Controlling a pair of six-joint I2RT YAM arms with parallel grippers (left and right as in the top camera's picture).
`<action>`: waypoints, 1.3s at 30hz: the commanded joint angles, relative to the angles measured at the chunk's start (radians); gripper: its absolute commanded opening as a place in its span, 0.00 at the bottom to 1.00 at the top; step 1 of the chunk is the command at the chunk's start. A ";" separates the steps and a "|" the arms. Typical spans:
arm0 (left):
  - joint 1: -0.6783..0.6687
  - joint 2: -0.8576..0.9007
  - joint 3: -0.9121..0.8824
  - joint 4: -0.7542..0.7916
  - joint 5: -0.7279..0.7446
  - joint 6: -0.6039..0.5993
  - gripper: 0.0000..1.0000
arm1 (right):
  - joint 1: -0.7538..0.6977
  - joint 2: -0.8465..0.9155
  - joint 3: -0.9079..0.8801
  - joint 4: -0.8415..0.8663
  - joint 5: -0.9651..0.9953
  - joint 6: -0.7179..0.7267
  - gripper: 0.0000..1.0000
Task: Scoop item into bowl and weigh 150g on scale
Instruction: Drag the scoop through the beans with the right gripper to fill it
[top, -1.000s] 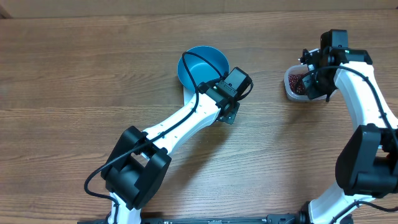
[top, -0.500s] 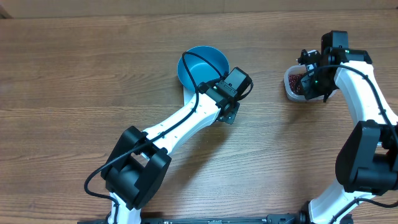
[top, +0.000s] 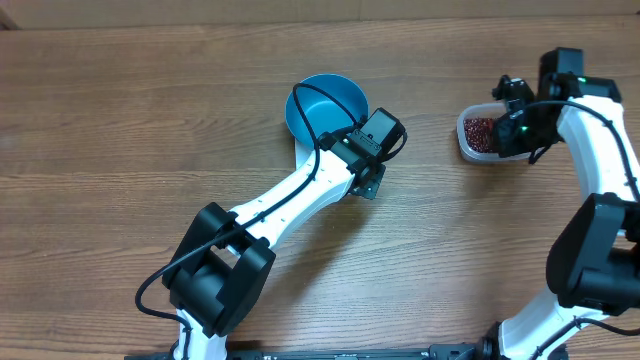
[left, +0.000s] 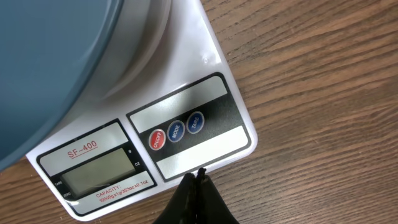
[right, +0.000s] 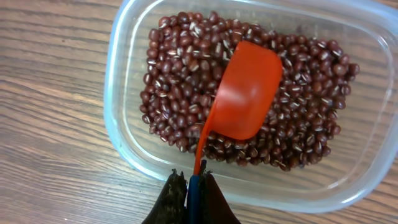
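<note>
The blue bowl (top: 326, 108) sits on the white scale (left: 186, 134), which in the overhead view is mostly hidden under the bowl and my left arm. My left gripper (left: 200, 177) is shut and empty, its tips just off the scale's front edge near the buttons. The beans (right: 174, 68) fill a clear tub (right: 115, 81) at the right (top: 478, 133). My right gripper (right: 191, 177) is shut on the handle of an orange scoop (right: 245, 93). The scoop's head lies over the beans inside the tub.
The wooden table stretches bare to the left and front of the bowl. My left arm runs diagonally from the front edge to the scale. The scale's display (left: 99, 171) shows no digits that I can read.
My right wrist has shifted to the right, away from over the tub, so more of the beans show from above. The left arm and the bowl have not moved.
</note>
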 joint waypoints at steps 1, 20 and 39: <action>-0.001 0.006 -0.003 0.003 0.012 0.015 0.04 | -0.019 0.022 0.017 -0.010 -0.109 -0.013 0.04; -0.001 0.006 -0.003 0.007 0.012 0.015 0.04 | -0.094 0.076 0.005 -0.015 -0.296 -0.036 0.04; -0.001 0.006 -0.003 0.002 0.012 0.011 0.04 | -0.186 0.122 0.004 -0.021 -0.496 -0.084 0.04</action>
